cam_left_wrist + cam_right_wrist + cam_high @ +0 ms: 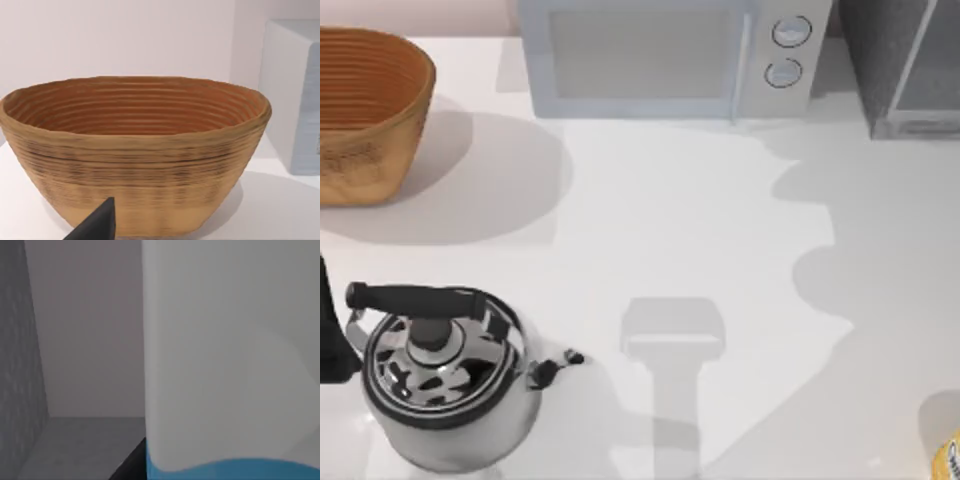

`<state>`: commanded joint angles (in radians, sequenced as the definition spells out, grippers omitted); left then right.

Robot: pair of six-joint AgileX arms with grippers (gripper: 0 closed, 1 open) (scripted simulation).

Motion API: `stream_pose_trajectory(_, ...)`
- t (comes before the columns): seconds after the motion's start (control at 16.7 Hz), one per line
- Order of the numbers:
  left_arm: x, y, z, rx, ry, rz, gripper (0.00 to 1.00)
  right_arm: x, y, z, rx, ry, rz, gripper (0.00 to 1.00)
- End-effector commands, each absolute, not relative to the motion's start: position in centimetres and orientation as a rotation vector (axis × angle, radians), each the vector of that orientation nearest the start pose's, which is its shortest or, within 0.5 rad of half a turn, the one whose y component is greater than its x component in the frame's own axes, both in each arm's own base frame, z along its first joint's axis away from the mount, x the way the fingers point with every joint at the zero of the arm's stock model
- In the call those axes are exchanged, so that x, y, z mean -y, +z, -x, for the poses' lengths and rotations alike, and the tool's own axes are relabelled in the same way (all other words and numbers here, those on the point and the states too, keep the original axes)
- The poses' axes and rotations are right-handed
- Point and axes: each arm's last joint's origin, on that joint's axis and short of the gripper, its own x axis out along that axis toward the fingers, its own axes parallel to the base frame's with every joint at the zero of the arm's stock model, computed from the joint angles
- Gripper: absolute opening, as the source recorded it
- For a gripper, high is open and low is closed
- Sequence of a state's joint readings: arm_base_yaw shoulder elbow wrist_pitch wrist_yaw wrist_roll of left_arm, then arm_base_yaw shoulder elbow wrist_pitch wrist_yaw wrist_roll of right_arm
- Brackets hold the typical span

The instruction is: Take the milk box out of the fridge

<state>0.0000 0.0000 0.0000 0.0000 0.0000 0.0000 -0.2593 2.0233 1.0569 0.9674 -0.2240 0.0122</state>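
Note:
The milk box [230,350] looms very close in the right wrist view, its white upper part above a light-blue band. It stands inside the fridge [20,365], with grey wall and floor beside it. A dark part of my right gripper [127,465] shows right beside the box's lower edge. In the top view the fridge [880,60] is the dark grey cabinet at the back right corner. My left arm [330,320] is parked at the table's left edge, and a dark part of my left gripper [95,225] points toward a basket.
A woven basket [365,110] [135,150] stands at the back left. A white microwave [660,55] [295,95] sits at the back middle, left of the fridge. A steel kettle [445,375] is at the front left, and a yellow-labelled item [950,455] at the front right.

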Motion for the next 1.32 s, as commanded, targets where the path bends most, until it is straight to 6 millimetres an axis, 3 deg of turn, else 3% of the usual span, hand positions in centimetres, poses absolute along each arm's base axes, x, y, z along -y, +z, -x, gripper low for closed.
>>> stream_pose_trajectory(0.12,0.1,16.0,-10.6,0.000,0.000,0.000,1.00,9.6,15.7,-39.2,-0.047,-0.012,-0.010,0.00)
stream_pose_trajectory(0.3,0.1,16.0,-10.6,0.000,0.000,0.000,1.00,9.4,16.5,-36.7,-0.010,-0.002,0.000,0.00)
stream_pose_trajectory(0.72,0.1,16.0,-10.6,0.000,0.000,0.000,1.00,9.4,16.6,-36.3,-0.010,-0.007,-0.002,0.00)
stream_pose_trajectory(1.02,0.1,16.0,-10.6,0.000,0.000,0.000,1.00,7.7,19.6,-33.8,-0.009,-0.003,0.005,0.00)
stream_pose_trajectory(1.32,0.1,16.0,-10.6,0.000,0.000,0.000,1.00,4.6,23.5,-27.0,-0.003,-0.006,0.010,0.00)
